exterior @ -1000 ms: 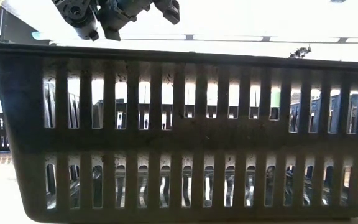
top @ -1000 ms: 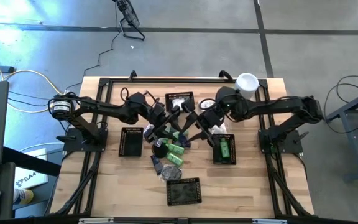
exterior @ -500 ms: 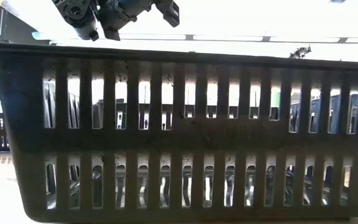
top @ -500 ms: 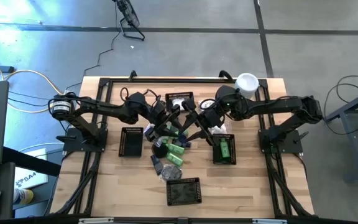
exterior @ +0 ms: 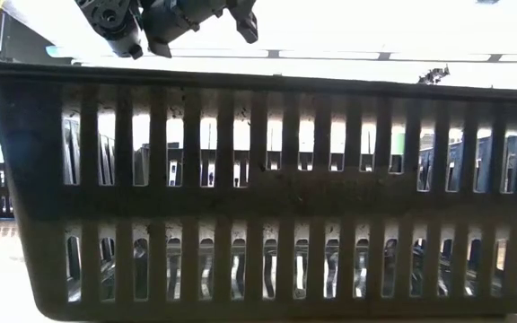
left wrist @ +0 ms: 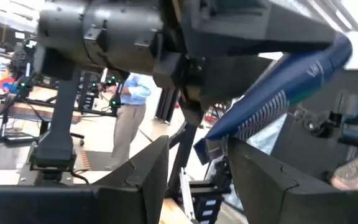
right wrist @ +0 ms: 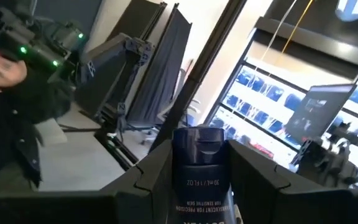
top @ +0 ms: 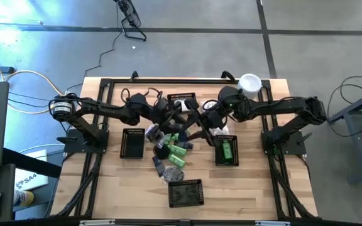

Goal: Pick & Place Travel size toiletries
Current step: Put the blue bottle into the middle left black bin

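Left gripper [left wrist: 194, 165]: we see it part open beside a dark blue plastic tube [left wrist: 278, 93], frame centre.
Right gripper [right wrist: 197, 171]: we see it clamping a small dark blue bottle [right wrist: 199, 171], lower centre.

The wooden table [top: 112, 188] is carrying four black mesh baskets: one [top: 132, 142] at the left, one [top: 181, 100] at the far middle, one [top: 226, 150] at the right, holding a green item [top: 227, 149], and one [top: 186, 193] near the front edge. Between them green toiletries [top: 178, 152] and dark pieces [top: 160, 166] are lying in a loose pile. A white-lidded canister [top: 250, 83] is standing at the far right corner.
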`<state>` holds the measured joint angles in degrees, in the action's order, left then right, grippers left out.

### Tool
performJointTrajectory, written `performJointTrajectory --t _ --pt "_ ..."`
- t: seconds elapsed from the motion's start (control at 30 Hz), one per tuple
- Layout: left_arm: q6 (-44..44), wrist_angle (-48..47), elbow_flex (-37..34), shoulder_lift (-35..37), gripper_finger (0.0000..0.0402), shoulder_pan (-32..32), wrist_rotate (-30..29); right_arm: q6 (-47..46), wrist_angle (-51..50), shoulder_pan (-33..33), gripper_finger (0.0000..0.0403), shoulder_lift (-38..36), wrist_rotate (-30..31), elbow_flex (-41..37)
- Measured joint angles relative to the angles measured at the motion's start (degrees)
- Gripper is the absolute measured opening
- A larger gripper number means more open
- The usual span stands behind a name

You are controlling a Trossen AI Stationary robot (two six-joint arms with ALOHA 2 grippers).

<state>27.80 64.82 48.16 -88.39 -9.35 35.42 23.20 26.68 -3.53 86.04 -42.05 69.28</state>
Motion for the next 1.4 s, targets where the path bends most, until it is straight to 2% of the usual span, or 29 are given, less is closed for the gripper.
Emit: performJointTrajectory --t 0.2,0.37,0.67,0.9,1.1,1.4 --pt "2.7 2.4 0.0 0.0 0.0161 -0.9 -0.4 1.5 0.2 -1.2 0.0133 0.0 0.0 0.1" --pt "4.0 2.4 0.0 0.0 0.0150 -1.8 -0.6 -0.8 0.5 -2.4 0.0133 0.0 -0.3 0.1" --pt "3.8 2.3 0.0 0.0 0.0071 -1.9 0.0 -2.7 0.5 -3.0 0.0133 -1.1 0.3 0.1" --pt "3.6 2.5 0.0 0.0 0.0007 -2.0 0.4 -5.6 -1.0 -3.7 0.0133 -2.2 4.1 0.0" --pt "3.6 2.5 0.0 0.0 0.0011 -2.0 0.4 -9.7 -2.2 -5.2 0.0133 -2.5 4.1 0.0" --pt "3.7 2.4 0.0 0.0 0.0001 -2.0 0.9 -10.3 -2.9 -5.5 0.0133 -2.7 4.1 0.0"
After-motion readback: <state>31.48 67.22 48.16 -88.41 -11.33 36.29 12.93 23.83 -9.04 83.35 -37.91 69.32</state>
